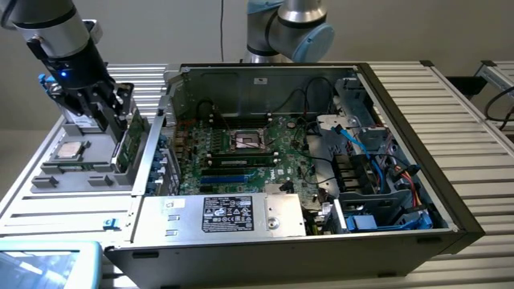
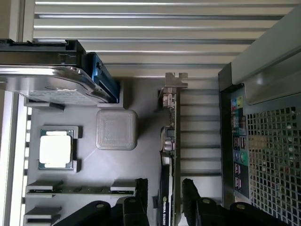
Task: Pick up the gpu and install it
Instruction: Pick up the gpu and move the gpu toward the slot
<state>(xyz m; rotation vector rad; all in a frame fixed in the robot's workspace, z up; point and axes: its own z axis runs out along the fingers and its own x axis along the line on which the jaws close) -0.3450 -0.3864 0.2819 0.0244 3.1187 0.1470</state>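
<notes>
The gpu (image 2: 168, 141) stands on its edge in a slot of the grey parts tray (image 2: 94, 169), with its metal bracket (image 2: 175, 82) at the far end. In the exterior view the gpu (image 1: 132, 141) shows its green board, upright at the tray's side nearest the computer case (image 1: 418, 180). My gripper (image 2: 165, 184) is low over the card and open, with one black finger (image 2: 141, 184) on each side of it. Narrow gaps show between the fingers and the card. In the exterior view the gripper (image 1: 108, 120) hangs over the tray at the left.
The open case holds the motherboard (image 1: 241, 147), with blue slots (image 1: 225, 179) and a power supply (image 1: 229, 214) near the front. The tray also carries a processor (image 2: 55, 149), a grey square block (image 2: 116, 129) and a silver drive (image 2: 47, 82). A second arm (image 1: 289, 30) stands behind the case.
</notes>
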